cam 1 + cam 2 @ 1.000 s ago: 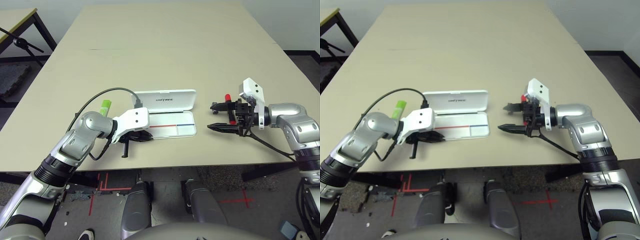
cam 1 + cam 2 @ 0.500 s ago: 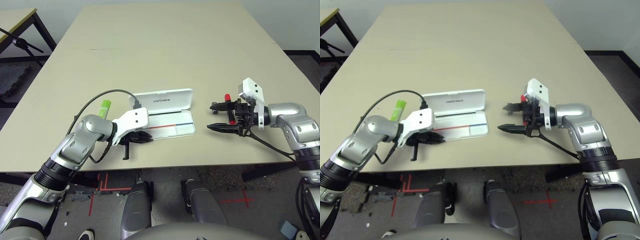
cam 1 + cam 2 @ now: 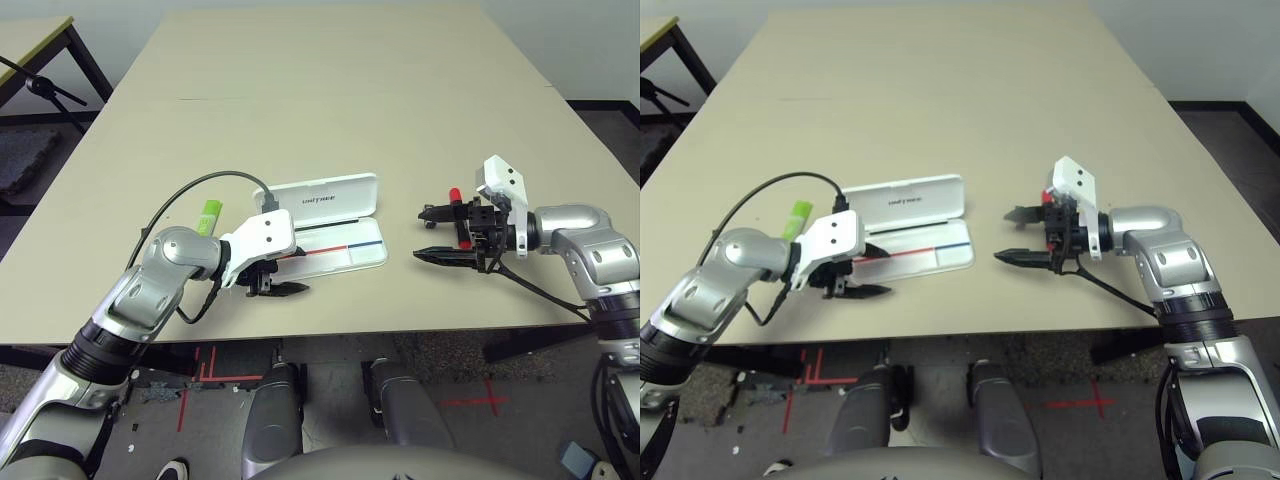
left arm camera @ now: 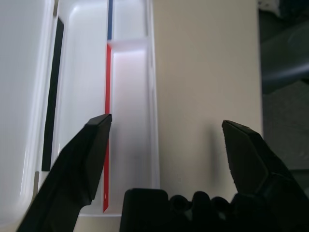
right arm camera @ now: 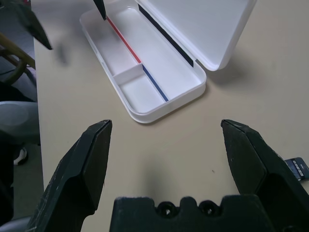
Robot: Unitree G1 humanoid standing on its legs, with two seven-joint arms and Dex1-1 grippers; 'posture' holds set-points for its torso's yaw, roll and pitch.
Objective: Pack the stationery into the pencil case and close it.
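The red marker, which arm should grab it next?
Probably the right: its open gripper is right by the red marker, while the left gripper is across at the pencil case.

Bench: plain beige top. White case lies lid-open near the near edge, left of centre. Green highlighter to its left. Right of the case: red marker and, just left of the marker, a small dark block.
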